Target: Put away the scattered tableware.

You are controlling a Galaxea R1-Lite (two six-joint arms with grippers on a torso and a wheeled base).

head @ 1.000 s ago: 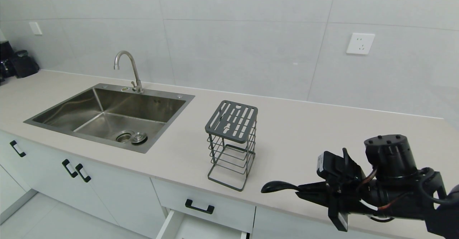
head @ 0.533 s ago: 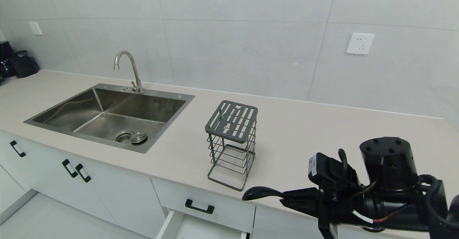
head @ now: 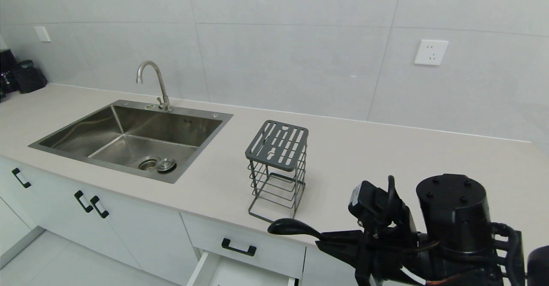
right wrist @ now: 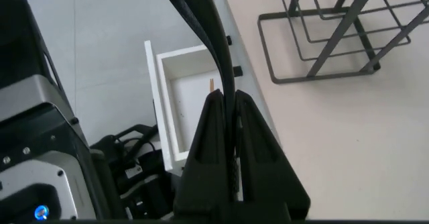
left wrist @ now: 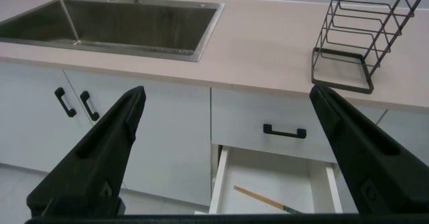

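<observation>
My right gripper is clamped tight on the handle of a black spoon, fingers pinched together with the thin handle squeezed between them. The spoon sticks out to the left, pretty much level, with the bowl hanging over the near edge of the counter, just near-right of the wire rack.

My left gripper is wide open with nothing in it, held above counter height in front of the cabinets. Between its fingers I can see the open drawer below the counter, with what looks like a chopstick lying in it. The sink is well off to the left.

About the spoon: I reckon it's light and stiff, probably smooth plastic, so weight isn't the issue, slipping is. I'm holding it by the handle close to the bowl, so the bowl is just beyond my fingertips and could swivel down if the pinch loosens. A firm squeeze should do, since it doesn't look fragile. The drawer looks like the place for it.
</observation>
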